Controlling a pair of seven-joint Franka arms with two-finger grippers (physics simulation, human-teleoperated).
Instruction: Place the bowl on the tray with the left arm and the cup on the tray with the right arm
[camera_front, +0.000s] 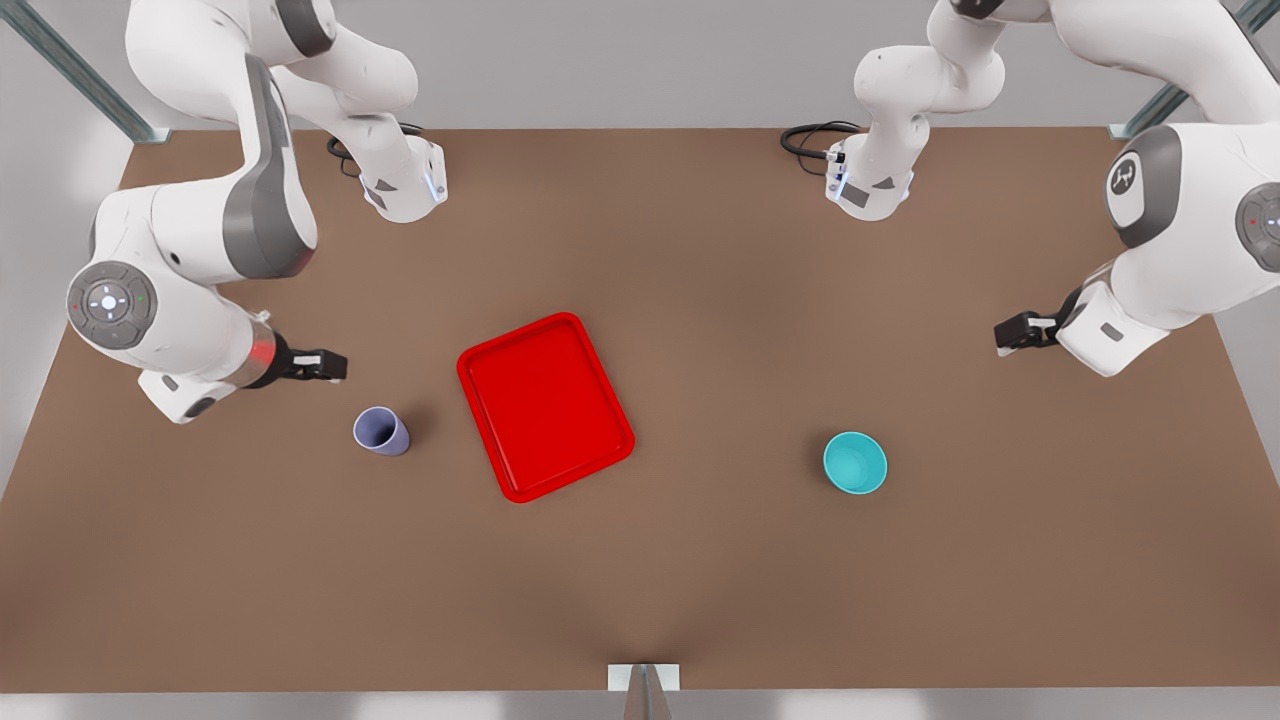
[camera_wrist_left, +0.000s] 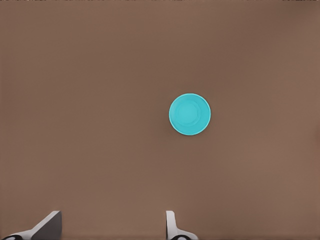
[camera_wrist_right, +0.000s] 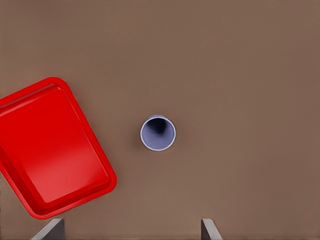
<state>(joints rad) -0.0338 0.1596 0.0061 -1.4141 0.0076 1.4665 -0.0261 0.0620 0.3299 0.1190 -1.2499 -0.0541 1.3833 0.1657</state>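
The tabletop (camera_front: 700, 580) is your biggest surface, plain brown. The tray (camera_front: 545, 405) lies just left of centre in the front view, turned a little askew, nothing on it yet. It looks rigid with a low rim, so things should be lowered over the rim.

The bowl (camera_front: 855, 463) stands upright right of centre, well apart from the tray. It is smooth, likely light and slippery; pinch one wall at the rim. The left gripper (camera_front: 1012, 333), at the front view's right edge, hangs above the tabletop with fingers (camera_wrist_left: 172, 227) spread wide, holding nothing.

The cup (camera_front: 381, 432) stands upright near the tray's left edge. It is narrow and tapered, so you could grasp across its body. The right gripper (camera_front: 325, 365), above and left of it, is also wide open and empty.
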